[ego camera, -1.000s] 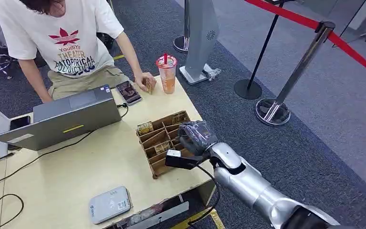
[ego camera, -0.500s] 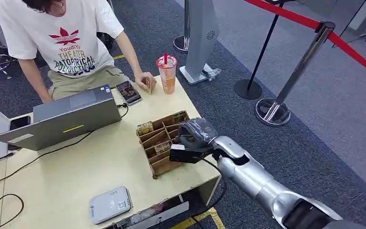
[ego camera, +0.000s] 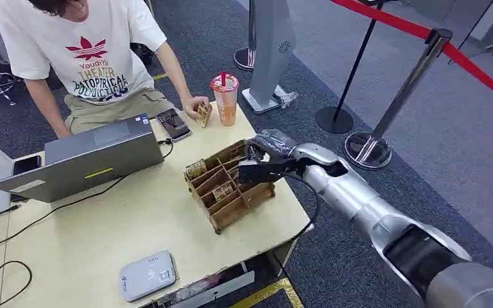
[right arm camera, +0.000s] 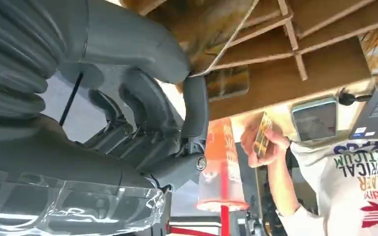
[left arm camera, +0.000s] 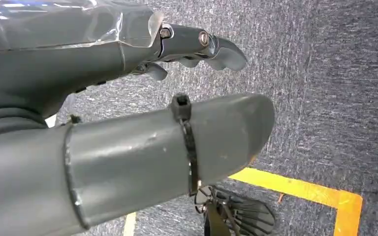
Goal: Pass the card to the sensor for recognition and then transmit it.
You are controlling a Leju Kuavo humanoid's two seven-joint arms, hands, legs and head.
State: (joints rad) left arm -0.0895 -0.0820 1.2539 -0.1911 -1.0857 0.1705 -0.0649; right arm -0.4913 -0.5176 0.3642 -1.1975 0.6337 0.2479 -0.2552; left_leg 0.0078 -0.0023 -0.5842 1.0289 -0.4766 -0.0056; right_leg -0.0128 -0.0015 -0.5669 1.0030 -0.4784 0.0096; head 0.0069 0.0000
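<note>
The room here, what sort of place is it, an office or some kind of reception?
Probably a lobby or exhibition floor set up as a demo desk: grey carpet, red rope stanchions, and a person at a wooden table with a laptop.

Right robot hand (ego camera: 264, 154) over the far end of the brown slotted cardboard card rack (ego camera: 226, 185), covering the compartments there; contact of fingertips with any card impossible to tell. In the right wrist view, thick grey thumb (right arm camera: 128, 44) masking part of the rack. Seated person in white printed T-shirt (ego camera: 83, 54) cut off at the top edge. Label print on the flat grey card sensor (ego camera: 146, 274) too small to read.
</note>
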